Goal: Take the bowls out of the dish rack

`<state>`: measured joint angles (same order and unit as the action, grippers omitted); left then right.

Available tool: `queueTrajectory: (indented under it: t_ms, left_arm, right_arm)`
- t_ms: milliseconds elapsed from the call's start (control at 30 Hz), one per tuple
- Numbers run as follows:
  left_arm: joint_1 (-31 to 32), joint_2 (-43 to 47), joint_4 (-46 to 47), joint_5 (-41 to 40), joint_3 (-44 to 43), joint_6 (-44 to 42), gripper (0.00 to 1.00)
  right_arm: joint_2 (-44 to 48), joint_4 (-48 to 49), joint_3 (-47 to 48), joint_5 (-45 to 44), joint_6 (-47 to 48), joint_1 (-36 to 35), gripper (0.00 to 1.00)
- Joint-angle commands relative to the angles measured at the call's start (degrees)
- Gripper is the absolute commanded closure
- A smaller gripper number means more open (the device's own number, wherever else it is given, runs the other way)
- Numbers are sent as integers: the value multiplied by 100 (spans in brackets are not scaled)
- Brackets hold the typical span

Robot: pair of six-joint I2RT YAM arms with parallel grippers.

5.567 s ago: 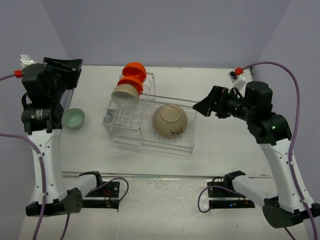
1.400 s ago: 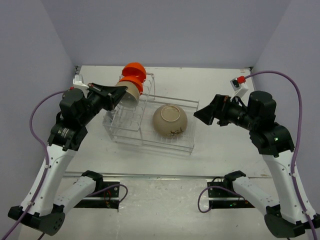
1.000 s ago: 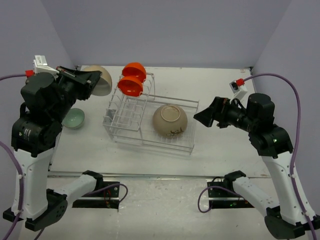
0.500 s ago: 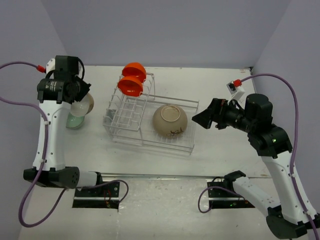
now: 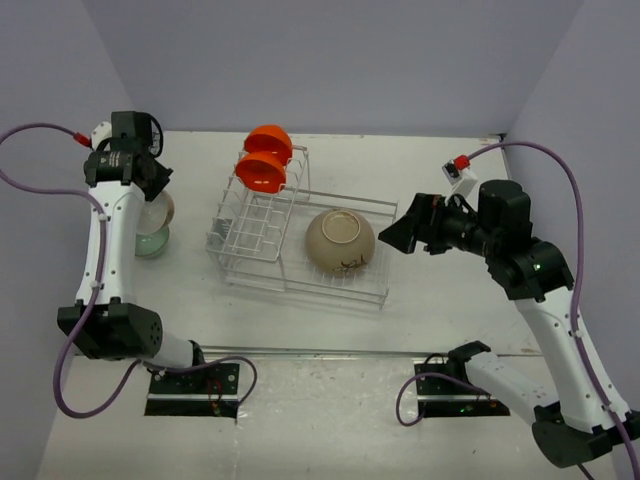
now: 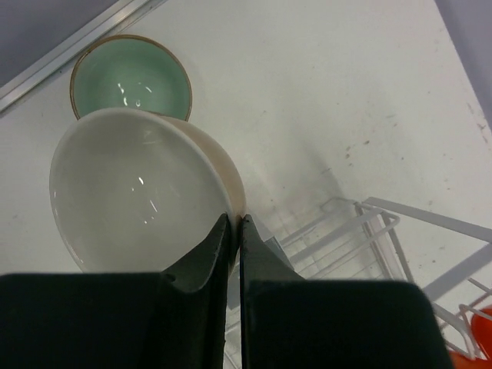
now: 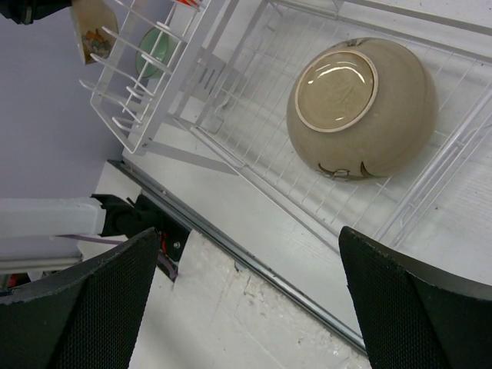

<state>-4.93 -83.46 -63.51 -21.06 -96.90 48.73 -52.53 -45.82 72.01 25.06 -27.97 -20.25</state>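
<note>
— On the left side of the table (image 5: pixel 430 170), what is the left gripper (image 6: pixel 234 219) doing?

— Its fingers (image 6: pixel 211 246) are drawn in close, pinching the rim of the beige bowl (image 6: pixel 134 200) between them. From above, that bowl (image 5: pixel 162 208) hangs under the left gripper (image 5: pixel 148 195), outside the dish rack (image 5: pixel 300 287) and to its left.

— Is it down on the table?

— No, it is held up in the air. It hangs tilted, its pale inside facing the wrist camera, above the green bowl (image 6: pixel 131 77), which stands upright on the table. Seen from above, the green bowl (image 5: pixel 148 244) is just nearer the arms than the beige one.

— And the right gripper (image 5: pixel 395 232)?

— Its fingers (image 7: pixel 77 307) are spread wide with nothing between them. It hovers off the right end of the rack, near the tan bowl (image 5: pixel 340 242) but apart from it.

— How does that one lie?

— Upside down in the low basket part, foot ring up, dark marks on its side (image 7: pixel 361 108).

— What else is in the rack?

— Two orange bowls, one (image 5: pixel 268 138) behind the other (image 5: pixel 262 172), standing on edge in the far slots of the tall part. The nearer slots (image 7: pixel 154 100) hold nothing.
</note>
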Motion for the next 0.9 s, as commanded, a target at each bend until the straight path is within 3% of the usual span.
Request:
queueTrajectory:
  t_ms: [0, 200, 400, 867]
  left_arm:
    - [-227, -3, 655, -232, 188, -215, 100]
    - [-526, -302, 866, -354, 418, -373, 100]
    - [-737, -926, 822, -715, 75, -654, 100]
    - [-764, -2173, 1103, -1084, -83, -1006, 100]
  right_arm:
    - [-20, 12, 226, -54, 133, -23, 1]
    - [-73, -5, 191, -71, 151, -32, 1]
    - [-205, -93, 384, -124, 177, -23, 1]
    - [-328, -93, 507, -300, 178, -14, 1]
